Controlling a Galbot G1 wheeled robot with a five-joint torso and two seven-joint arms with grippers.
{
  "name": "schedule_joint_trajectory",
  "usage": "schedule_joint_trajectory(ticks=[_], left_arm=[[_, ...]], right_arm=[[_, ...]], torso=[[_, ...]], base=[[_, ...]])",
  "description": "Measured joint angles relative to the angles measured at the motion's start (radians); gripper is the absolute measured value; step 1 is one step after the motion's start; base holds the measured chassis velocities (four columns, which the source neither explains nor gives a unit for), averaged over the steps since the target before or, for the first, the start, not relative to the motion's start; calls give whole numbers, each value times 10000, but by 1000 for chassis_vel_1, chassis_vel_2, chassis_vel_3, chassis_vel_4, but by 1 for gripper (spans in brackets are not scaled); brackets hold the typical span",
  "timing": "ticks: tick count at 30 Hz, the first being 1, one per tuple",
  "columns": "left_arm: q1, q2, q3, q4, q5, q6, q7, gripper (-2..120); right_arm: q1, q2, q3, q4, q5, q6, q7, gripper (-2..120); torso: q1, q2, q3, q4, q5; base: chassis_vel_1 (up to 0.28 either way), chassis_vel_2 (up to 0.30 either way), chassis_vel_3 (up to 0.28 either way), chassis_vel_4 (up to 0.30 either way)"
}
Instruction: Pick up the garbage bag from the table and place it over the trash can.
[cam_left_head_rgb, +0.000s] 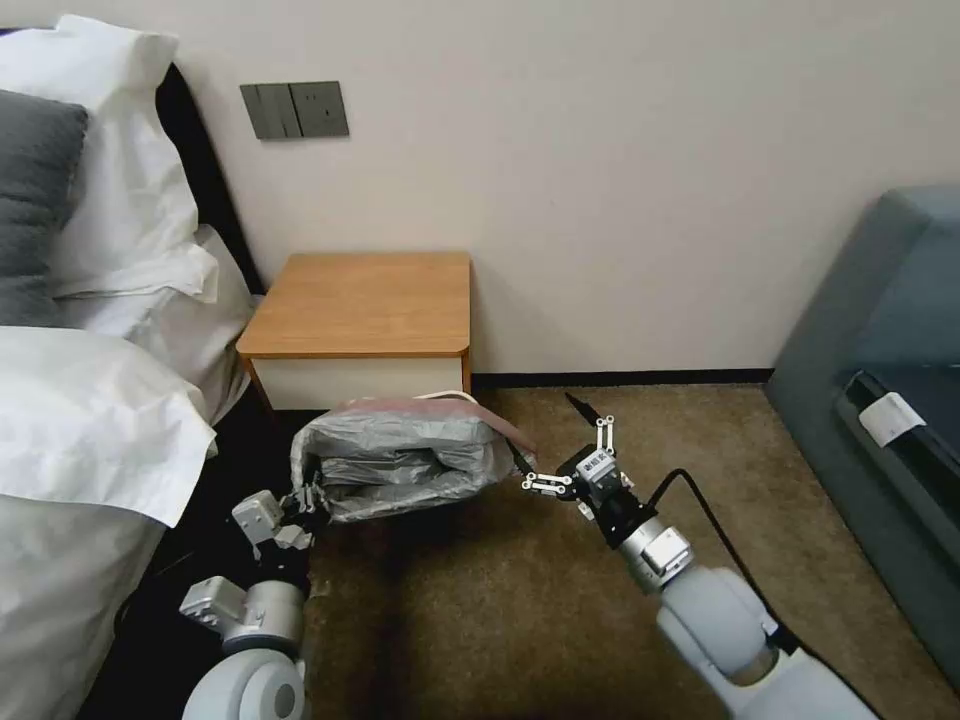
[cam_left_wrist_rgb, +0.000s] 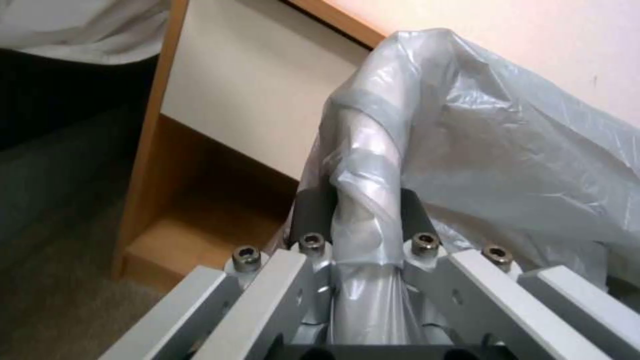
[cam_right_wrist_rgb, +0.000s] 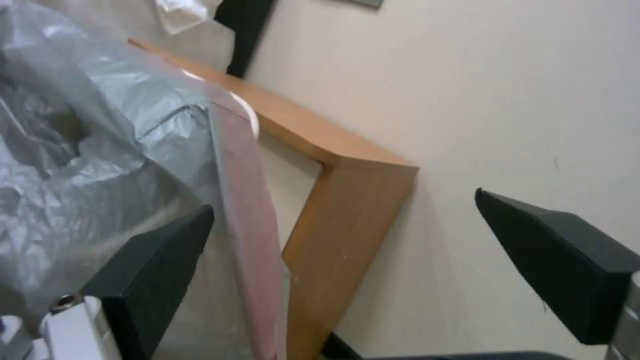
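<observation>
The grey garbage bag (cam_left_head_rgb: 400, 455) is draped over the trash can, of which a bit of cream rim (cam_left_head_rgb: 450, 396) peeks out at the back. Both hang above the carpet in front of the table (cam_left_head_rgb: 360, 300). My left gripper (cam_left_head_rgb: 305, 500) is shut on the bag's left edge; in the left wrist view the plastic (cam_left_wrist_rgb: 467, 150) is pinched between the fingers (cam_left_wrist_rgb: 313, 210). My right gripper (cam_left_head_rgb: 552, 440) is open at the bag's right side. In the right wrist view the bag's pinkish edge (cam_right_wrist_rgb: 247, 200) hangs beside one finger (cam_right_wrist_rgb: 153, 280), not gripped.
A bed with white linen (cam_left_head_rgb: 80, 420) stands close on the left, and a grey-blue sofa (cam_left_head_rgb: 880, 380) on the right. The wall (cam_left_head_rgb: 620, 200) is right behind the table. Brown carpet (cam_left_head_rgb: 500, 620) lies open in front of me.
</observation>
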Motion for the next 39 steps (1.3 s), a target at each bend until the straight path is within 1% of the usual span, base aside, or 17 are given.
schedule_joint_trajectory(ticks=[4,8,10,17,19,20,21,22,23,24,27,28,29,30,32,36,39], left_arm=[[88,-8,111,-40,117,-14,74,7],[234,-10,221,-54,369,-85,258,7],[314,-3,276,4,646,-222,448,7],[422,9,318,79,837,-447,761,7],[497,-19,341,79,844,-732,1142,7],[497,-19,341,79,844,-732,1142,7],[521,-30,341,79,833,-860,1324,7],[552,-46,327,83,743,-1144,1697,7],[559,-51,318,83,659,-1257,1839,7],[559,-51,318,83,659,-1257,1839,7],[555,-61,242,-9,1,-1537,2350,7],[555,-61,242,-9,1,-1537,2350,7],[508,-87,218,-49,-325,-1626,2341,7],[508,-87,218,-49,-325,-1626,2341,7],[417,-151,228,-199,-1052,-1641,2062,7],[339,-227,214,-288,-1458,-1555,1808,7],[197,-295,14,-292,-1903,-1324,1575,7]], right_arm=[[482,-25,-199,-228,-148,-112,-21,100],[944,-47,-322,-450,-218,-132,-22,100],[1236,-66,-339,-559,-218,-159,-22,100],[1466,-161,-364,-707,-140,-210,-11,100],[1601,-192,-387,-907,-101,-211,-6,100],[1601,-192,-387,-907,-101,-211,-6,100],[1662,-192,-390,-1004,-92,-211,0,100],[1776,-190,-392,-1198,-70,-206,10,100],[1821,-186,-392,-1285,-62,-204,16,100],[1821,-186,-392,-1285,-62,-204,16,100],[1969,-139,-391,-1717,-52,-152,40,100],[1969,-139,-391,-1717,-52,-152,40,100],[1955,-103,-386,-1789,-53,-135,44,100],[1955,-103,-386,-1789,-53,-135,44,100],[1803,14,-381,-1810,-58,-108,70,100],[1605,180,-345,-1813,-119,-26,157,100],[1206,482,-61,-1695,-158,187,417,100]], torso=[[0,0,0,0,1],[0,0,0,1,1],[0,0,0,0,1],[0,0,0,0,-1],[0,0,0,0,0],[0,0,0,0,0],[0,0,0,0,0],[1,0,0,0,0],[0,0,0,0,0],[0,0,0,0,0],[0,0,0,0,1],[0,0,0,0,1],[1,0,0,0,0],[1,0,0,0,0],[0,0,0,-1,-1],[1,0,0,0,0],[1,0,0,0,0]], base=[[0,0,0,0],[0,0,0,0],[0,0,0,0],[0,0,0,0],[0,0,0,0],[0,0,0,0],[0,0,0,0],[0,0,0,0],[0,0,0,0],[0,0,0,0],[0,0,0,0],[0,0,0,0],[0,0,0,0],[0,0,0,0],[0,0,0,0],[0,0,0,0],[0,0,0,0]])
